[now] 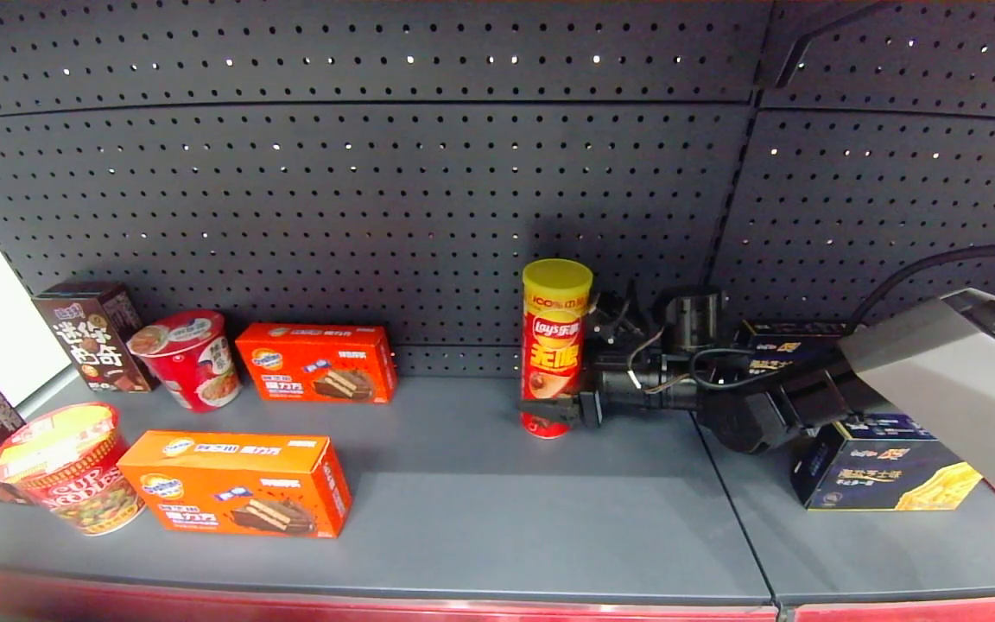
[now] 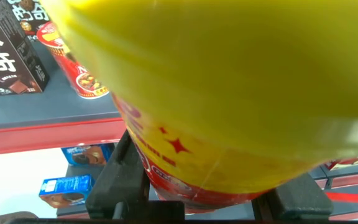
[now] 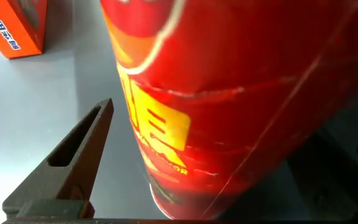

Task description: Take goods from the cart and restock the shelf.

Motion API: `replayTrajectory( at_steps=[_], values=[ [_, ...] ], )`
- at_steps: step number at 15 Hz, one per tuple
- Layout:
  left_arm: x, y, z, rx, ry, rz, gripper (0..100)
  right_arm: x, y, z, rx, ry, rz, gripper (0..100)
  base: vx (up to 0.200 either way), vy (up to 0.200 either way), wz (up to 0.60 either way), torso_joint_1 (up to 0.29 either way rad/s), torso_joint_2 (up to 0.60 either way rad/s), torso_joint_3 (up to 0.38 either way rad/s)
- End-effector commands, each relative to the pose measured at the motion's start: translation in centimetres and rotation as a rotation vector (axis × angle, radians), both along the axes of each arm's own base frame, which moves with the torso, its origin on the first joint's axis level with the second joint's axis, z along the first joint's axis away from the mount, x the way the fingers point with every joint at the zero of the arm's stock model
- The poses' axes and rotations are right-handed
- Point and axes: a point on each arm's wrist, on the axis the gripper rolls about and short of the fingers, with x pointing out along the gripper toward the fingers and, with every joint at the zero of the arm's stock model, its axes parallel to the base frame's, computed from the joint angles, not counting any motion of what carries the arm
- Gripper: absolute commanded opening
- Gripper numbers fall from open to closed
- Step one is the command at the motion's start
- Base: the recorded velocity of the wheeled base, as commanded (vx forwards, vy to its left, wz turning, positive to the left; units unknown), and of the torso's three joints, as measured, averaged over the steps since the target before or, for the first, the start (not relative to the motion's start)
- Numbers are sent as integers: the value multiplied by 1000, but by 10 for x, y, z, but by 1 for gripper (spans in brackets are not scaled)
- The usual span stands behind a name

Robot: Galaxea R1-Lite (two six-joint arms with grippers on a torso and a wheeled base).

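We see a standing chip can [image 1: 556, 345], a tall glossy red cylinder with a yellow plastic lid. It stands upright on the matte grey shelf [image 1: 506, 518], close to the perforated back panel [image 1: 359, 190]. The right end effector [image 1: 551, 413] straddles its lower part from the right. In the right wrist view, one black wedge-shaped finger [image 3: 73, 168] stands just apart from the can's wall with a strip of shelf between them. We therefore read the jaws as spread around the can, not pressing it. The other finger is a dark blur past the can's curve.

The left end effector [image 2: 207, 190] pinches a second chip can [image 2: 229, 81], also red and yellow, between blocky black fingers [image 2: 117, 180]. This can is so close to the lens that its top and base are cut off. Below the shelf's red front edge lie blue packets [image 2: 67, 190], too small for us to identify.

Well to the left of the standing can are a rear orange carton [image 1: 316, 363] and a front orange carton [image 1: 238, 484], both flat and rectangular. With them are two tapered noodle cups [image 1: 191, 358] and brown boxes [image 1: 91, 333], one of them cut off by the frame. To the right, dark blue boxes [image 1: 886, 462] are partly hidden by the right arm.
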Motion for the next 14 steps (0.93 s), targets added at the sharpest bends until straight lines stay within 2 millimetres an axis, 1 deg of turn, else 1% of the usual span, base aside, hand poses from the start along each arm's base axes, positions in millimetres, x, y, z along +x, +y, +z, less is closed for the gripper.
replayTrajectory(
  at_steps=[1, 2, 5, 7, 9, 11, 14],
  values=[
    [0, 0, 0, 0, 1, 2, 0, 2, 3, -2, 2, -7, -1, 0, 0, 0, 0, 0, 0, 0],
    [0, 0, 0, 0, 1, 0, 0, 3, 4, 0, -4, -16, -27, 0, 0, 0, 0, 0, 0, 0],
    [0, 0, 0, 0, 1, 0, 0, 0, 5, 4, -1, -26, -35, 0, 0, 0, 0, 0, 0, 0],
    [0, 0, 0, 0, 1, 0, 0, -4, 3, 13, 4, -36, -33, 0, 0, 0, 0, 0, 0, 0],
    [0, 0, -1, -1, -1, 0, 0, -14, -3, 25, 8, -44, -33, 0, 0, 0, 0, 0, 0, 0],
    [-1, 0, -6, -2, -4, 0, 0, -32, -11, 37, 9, -41, -35, 0, 0, 0, 0, 0, 0, 0],
    [-4, 1, -7, -9, -21, -1, 0, -59, -25, 58, 7, -61, -87, 0, 0, 0, 0, 0, 0, 0]
  ],
)
